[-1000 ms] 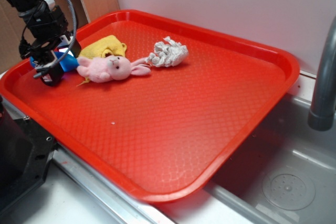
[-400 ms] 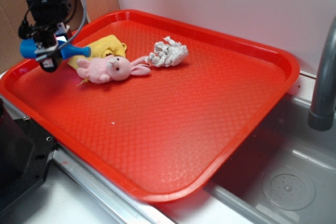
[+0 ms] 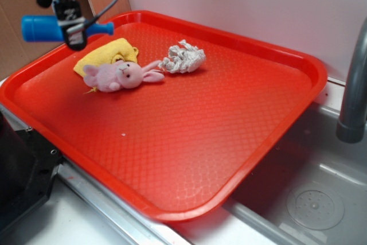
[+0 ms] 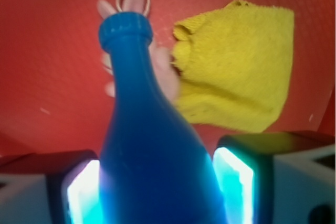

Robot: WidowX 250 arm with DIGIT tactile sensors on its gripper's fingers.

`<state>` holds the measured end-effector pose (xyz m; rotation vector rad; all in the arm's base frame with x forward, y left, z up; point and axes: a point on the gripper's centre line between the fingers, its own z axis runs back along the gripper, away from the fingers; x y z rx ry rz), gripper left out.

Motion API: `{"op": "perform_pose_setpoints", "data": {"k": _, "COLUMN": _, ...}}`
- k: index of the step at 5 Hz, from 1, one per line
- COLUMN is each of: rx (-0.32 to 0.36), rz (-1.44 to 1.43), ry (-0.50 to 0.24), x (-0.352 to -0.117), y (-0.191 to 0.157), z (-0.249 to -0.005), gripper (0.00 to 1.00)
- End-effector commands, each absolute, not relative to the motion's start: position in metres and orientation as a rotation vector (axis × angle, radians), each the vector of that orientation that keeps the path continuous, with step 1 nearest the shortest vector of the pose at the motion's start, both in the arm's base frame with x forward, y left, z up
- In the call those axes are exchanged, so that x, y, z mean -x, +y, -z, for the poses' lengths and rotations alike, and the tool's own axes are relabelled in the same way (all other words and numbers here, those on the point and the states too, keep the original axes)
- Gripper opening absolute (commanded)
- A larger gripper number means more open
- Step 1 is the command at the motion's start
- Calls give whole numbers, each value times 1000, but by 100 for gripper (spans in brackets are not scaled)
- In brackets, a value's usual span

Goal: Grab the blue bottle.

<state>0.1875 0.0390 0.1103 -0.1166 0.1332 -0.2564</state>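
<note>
Blue bottle (image 3: 49, 28) lying level in the air above the far left corner of the red tray (image 3: 189, 159), neck pointing toward the tray's middle. Clamped at the body between the fingers of the pincer (image 3: 73, 27). Below: yellow cloth (image 3: 108, 53), pink plush bunny (image 3: 117, 74) lying against it, white crumpled rag (image 3: 183, 58) just beside the bunny's ears.

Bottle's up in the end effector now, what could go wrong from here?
The blue bottle is held sideways by its body in the end effector, high above the red tray. The smooth plastic could slip or pivot. If dropped, it may land on the pink bunny or yellow cloth.
</note>
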Motion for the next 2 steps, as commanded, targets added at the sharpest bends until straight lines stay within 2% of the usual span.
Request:
{"op": "perform_pose_setpoints", "data": {"k": 1, "rx": 75, "rz": 66, "ry": 77, "x": -217, "y": -8, "z": -167, "gripper": 0}}
{"op": "perform_pose_setpoints", "data": {"k": 2, "rx": 12, "rz": -2, "ry": 44, "x": -213, "y": -26, "z": -187, "gripper": 0}}
